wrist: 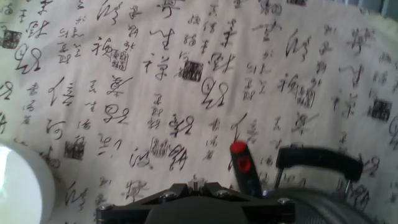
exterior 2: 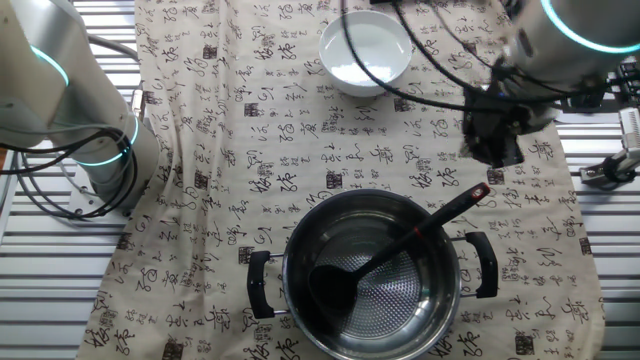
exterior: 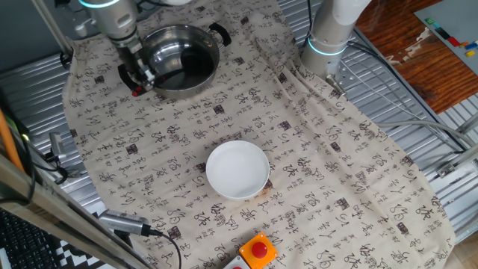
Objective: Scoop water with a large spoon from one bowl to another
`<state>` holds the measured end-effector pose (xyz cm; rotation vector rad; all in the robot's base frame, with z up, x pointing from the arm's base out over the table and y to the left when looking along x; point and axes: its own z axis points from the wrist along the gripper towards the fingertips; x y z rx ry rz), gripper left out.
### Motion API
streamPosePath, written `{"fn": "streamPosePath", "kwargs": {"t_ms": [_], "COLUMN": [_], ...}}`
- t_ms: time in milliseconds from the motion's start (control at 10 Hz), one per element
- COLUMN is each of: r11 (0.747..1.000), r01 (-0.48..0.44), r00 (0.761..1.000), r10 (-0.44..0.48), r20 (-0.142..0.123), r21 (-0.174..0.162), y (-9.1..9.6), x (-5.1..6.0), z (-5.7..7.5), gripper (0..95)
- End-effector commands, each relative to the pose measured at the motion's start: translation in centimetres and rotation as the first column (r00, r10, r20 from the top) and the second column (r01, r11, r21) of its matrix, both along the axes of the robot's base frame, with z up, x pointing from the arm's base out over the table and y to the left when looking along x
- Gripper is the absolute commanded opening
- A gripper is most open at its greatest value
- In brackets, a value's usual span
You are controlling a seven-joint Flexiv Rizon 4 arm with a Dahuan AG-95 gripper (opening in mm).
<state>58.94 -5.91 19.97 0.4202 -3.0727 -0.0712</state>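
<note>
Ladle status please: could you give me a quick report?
Hand above the handle's red end, grip state unclear. Ladle resting in steel pot. White bowl apart, path unobstructed.

Shiny steel pot (exterior 2: 372, 275), matt black plastic ladle (exterior 2: 385, 258), smooth white bowl (exterior: 237, 169), printed cloth (exterior: 336, 172).

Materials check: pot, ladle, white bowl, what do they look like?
The pot: polished steel by its mirror-like walls, with black handles, likely plastic.
The ladle: matte black, probably plastic, with a red handle tip.
The white bowl: smooth, plain white; ceramic or plastic, cannot tell which.
</note>
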Motion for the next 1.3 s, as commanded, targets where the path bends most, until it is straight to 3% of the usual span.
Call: {"fn": "streamPosePath", "kwargs": {"t_ms": [100,300,400,1300], "r11": [0.999,1.000,1.000,1.000], "r01": [-0.032,-0.007,-0.003,0.005], "r00": [0.999,1.000,0.999,1.000], "r10": [0.032,0.007,0.002,-0.005], "r20": [0.012,-0.029,-0.034,-0.030], "r21": [0.000,-0.022,-0.029,-0.017], "y": [-0.45,-0.45,-0.45,-0.45], "x": [0.69,0.69,0.69,0.69], "z": [-0.66,-0.66,-0.66,-0.66], "gripper": [0.0,0.0,0.0,0.0]}}
